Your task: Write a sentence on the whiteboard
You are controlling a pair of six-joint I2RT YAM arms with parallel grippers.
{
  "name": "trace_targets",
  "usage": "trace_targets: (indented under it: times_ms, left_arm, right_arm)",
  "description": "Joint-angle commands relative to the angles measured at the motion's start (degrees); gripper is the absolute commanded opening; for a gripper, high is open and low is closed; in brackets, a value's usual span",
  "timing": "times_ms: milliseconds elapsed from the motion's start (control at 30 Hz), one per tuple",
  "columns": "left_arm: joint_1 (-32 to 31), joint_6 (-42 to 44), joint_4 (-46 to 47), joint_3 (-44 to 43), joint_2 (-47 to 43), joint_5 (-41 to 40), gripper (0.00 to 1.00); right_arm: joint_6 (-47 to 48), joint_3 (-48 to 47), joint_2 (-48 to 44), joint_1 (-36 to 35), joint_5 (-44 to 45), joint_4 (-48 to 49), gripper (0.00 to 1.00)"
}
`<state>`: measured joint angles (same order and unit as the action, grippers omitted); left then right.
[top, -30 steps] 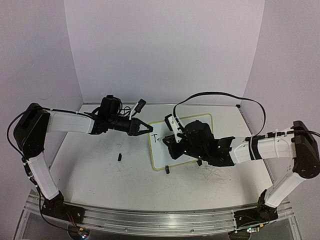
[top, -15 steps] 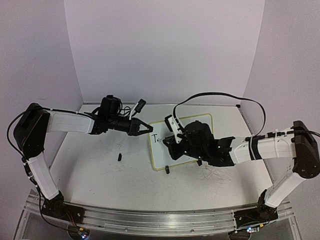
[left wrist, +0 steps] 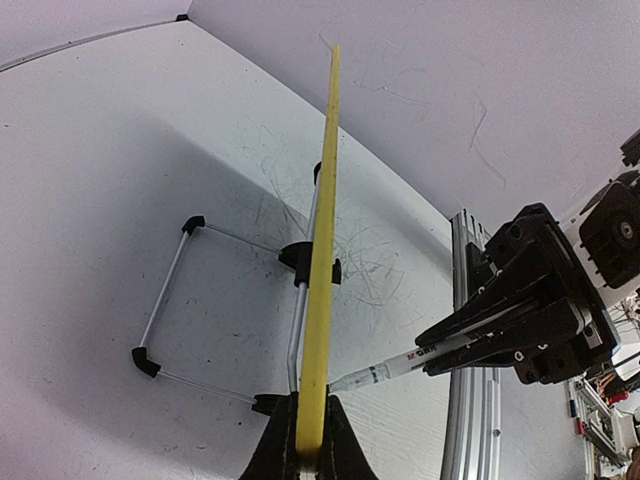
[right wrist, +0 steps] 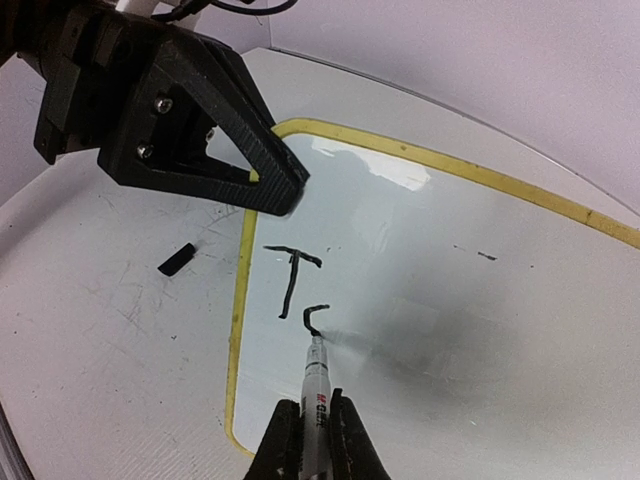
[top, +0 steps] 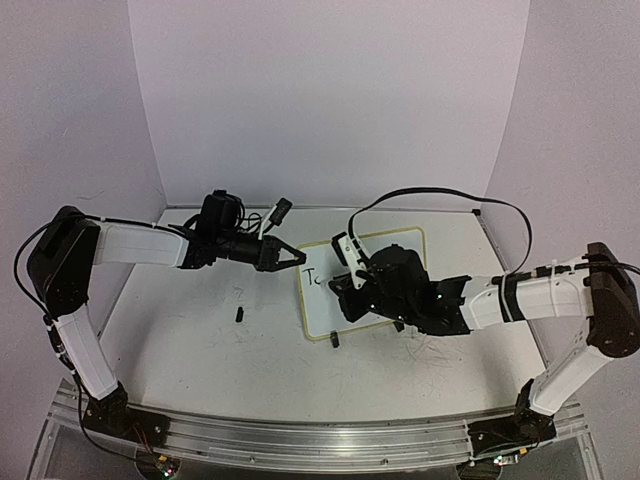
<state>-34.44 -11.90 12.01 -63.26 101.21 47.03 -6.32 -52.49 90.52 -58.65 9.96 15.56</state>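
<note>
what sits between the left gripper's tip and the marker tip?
Between the left gripper and the marker tip: the black T and a short curved stroke at the tip, otherwise bare whiteboard. Clear in the right wrist view.

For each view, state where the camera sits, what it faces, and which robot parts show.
Top external: above and behind, looking down on left arm, right arm, whiteboard.
Left wrist: on that wrist, sighting along the whiteboard's edge; left gripper clamps it.
Right wrist: on that wrist, facing the whiteboard's front; right gripper holds the marker.
Shared: both wrist views show the marker.
</note>
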Motion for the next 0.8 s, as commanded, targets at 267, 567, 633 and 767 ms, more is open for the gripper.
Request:
trace_targets:
  times_ms: [267, 567, 633, 767]
  left_arm:
    - [-0.2, 1.0, 0.6, 0.1, -2.4, 0.5, 0.00]
    - [-0.2, 1.0, 0.6, 0.1, -2.5, 0.4, 0.00]
    - [-0.2, 1.0, 0.6, 0.1, -2.6, 0.4, 0.00]
    - [-0.2, 0.9, 0.6, 0.1, -2.5, 0.5, 0.00]
  right_arm:
    - [-1.3, 0.5, -1.9, 0.2, 6.0, 2.3, 0.00]
    - [-1.3, -0.7, -0.9, 0.3, 6.5, 2.6, 0.00]
    - [-1.4, -0.7, -1.0, 0.4, 6.6, 2.6, 0.00]
    - [-1.3, -0.8, -1.1, 0.3, 7.0, 2.6, 0.00]
